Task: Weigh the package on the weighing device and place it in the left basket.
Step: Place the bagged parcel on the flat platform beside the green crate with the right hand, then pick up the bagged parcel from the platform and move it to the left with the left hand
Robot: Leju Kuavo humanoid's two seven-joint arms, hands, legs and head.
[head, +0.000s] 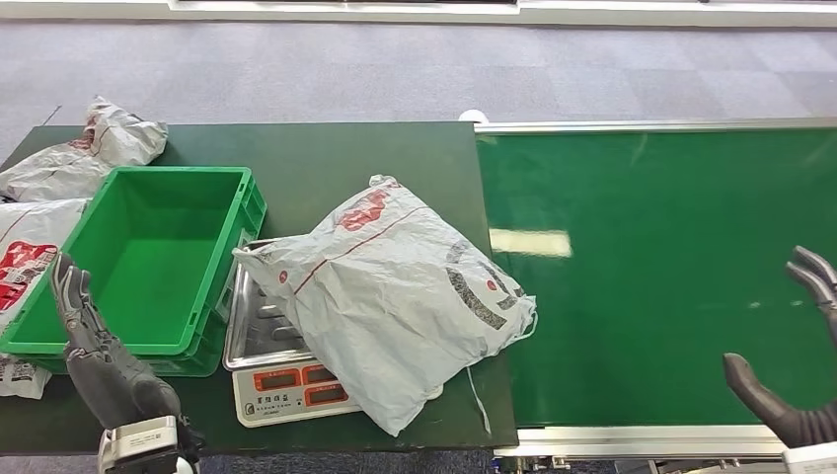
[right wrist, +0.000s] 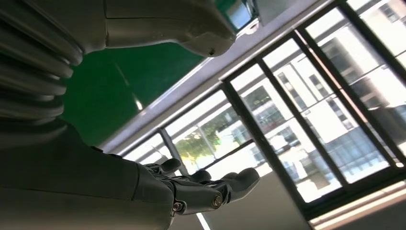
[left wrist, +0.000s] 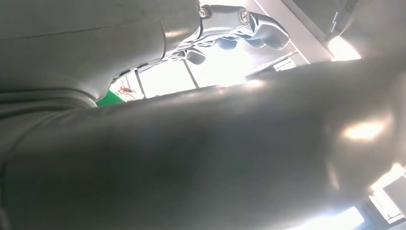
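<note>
While the grey package point(head: 395, 296) lies across the scale point(head: 281, 365), beside the green basket point(head: 158, 257), so its weight can register, both hands stand clear: left hand point(head: 99, 355) spread and empty near the basket, right hand point(head: 799, 346) spread over the conveyor point(head: 651, 197).
</note>
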